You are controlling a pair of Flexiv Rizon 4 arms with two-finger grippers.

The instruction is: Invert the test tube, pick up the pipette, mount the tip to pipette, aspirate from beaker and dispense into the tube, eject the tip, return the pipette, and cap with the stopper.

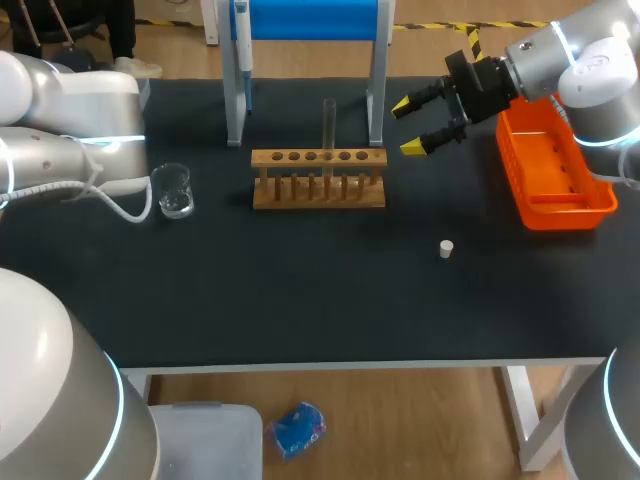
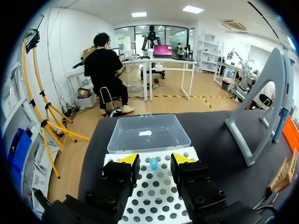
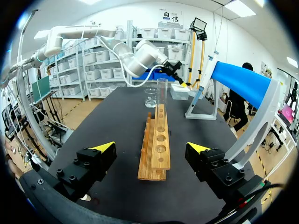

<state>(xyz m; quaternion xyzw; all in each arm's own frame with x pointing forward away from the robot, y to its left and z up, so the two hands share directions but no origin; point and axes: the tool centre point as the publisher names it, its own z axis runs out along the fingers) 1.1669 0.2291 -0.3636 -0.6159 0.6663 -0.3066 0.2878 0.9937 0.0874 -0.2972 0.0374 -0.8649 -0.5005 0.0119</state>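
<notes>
tube (image 3: 161,95) upright, ahead of right end effector (image 3: 152,147)

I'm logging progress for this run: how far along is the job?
Nothing clearly done: the test tube stands in the wooden rack, uncapped; whether it was inverted I cannot tell. In hand: nothing; the right gripper is open facing the rack, the left gripper open over the tip tray. Left: the pipette hangs on its stand, the stopper lies on the table, so all pipetting and capping remain.
</notes>
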